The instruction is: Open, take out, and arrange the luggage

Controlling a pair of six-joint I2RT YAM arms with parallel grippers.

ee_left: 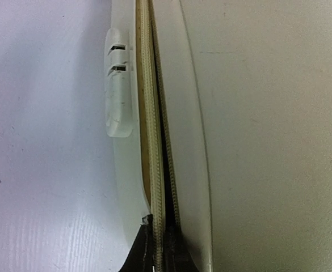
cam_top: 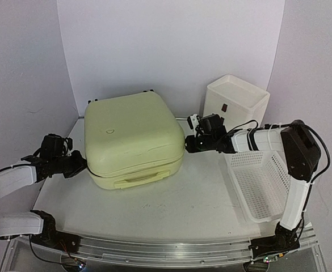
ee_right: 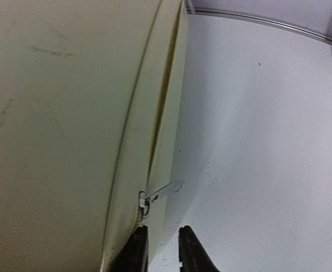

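The right gripper [ee_right: 163,252] has its two black fingers a narrow gap apart with nothing between them, low against the right flank of the luggage [cam_top: 131,136]. Just ahead of the tips a small metal zipper pull [ee_right: 161,194] sticks out sideways from the seam, free of both fingers. The gripper seems placed there to work that tab along the zip, which is the way into the case. The left gripper [ee_left: 161,252] is pressed shut at the opposite flank, its dark tips closed over the zipper line; whether it pinches a pull or only the tape cannot be told. It probably steadies the shell against a tug from the other side.

The zipper [ee_left: 154,141] is a ribbed cream fabric band set in the groove between the two halves. Beside it, a translucent plastic bumper [ee_left: 119,96] with two slots stands off the shell. The luggage lies flat, unzipped along its left side, left of centre on the white table [cam_top: 171,209]. It is a smooth, faintly scuffed pale yellow-green hard shell with rounded corners and a moulded handle [cam_top: 138,179] facing the arm bases. To its right stand a white box [cam_top: 236,102] and a white mesh basket [cam_top: 262,181], both apart from the case.
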